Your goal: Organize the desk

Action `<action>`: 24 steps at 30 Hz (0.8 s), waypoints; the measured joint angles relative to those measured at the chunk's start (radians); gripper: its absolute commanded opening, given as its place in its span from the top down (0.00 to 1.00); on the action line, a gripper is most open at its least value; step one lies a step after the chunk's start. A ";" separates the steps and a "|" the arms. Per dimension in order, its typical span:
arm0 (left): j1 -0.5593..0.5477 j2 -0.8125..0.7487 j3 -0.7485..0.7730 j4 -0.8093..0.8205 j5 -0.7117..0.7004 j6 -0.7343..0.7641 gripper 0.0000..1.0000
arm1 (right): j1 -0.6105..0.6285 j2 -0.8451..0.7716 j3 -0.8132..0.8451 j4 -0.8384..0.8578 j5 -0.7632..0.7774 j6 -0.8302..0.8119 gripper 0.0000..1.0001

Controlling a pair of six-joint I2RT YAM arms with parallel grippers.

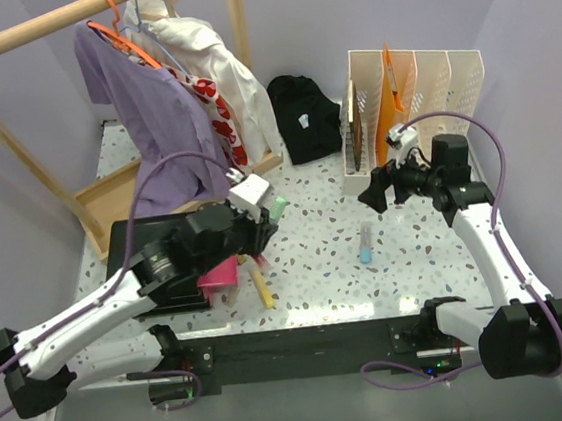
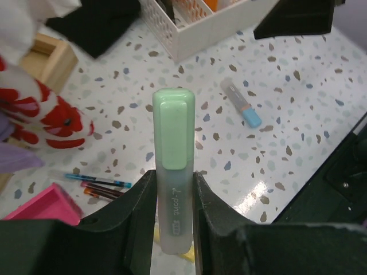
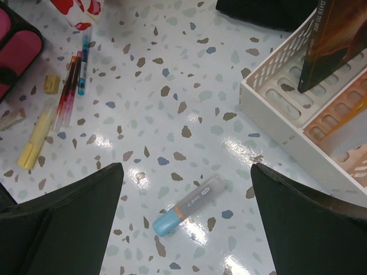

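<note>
Left gripper (image 2: 174, 192): clamped on green highlighter (image 2: 173, 132), a grip clear only in the wrist view; held high over the desk (image 1: 327, 266) beneath.
Right gripper (image 3: 186, 169): jaws wide, empty, above blue highlighter (image 3: 184, 206).

Pale lilac walls (image 1: 531, 3) enclose the scene at the back and on both sides, under soft, even light. A bare-wood clothes rack (image 1: 12, 39) stands in the back left corner, its rail slanting across that corner.
</note>
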 measured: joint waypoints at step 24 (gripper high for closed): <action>0.005 -0.291 -0.013 -0.254 -0.379 -0.121 1.00 | -0.005 0.049 -0.027 0.011 -0.098 -0.070 0.02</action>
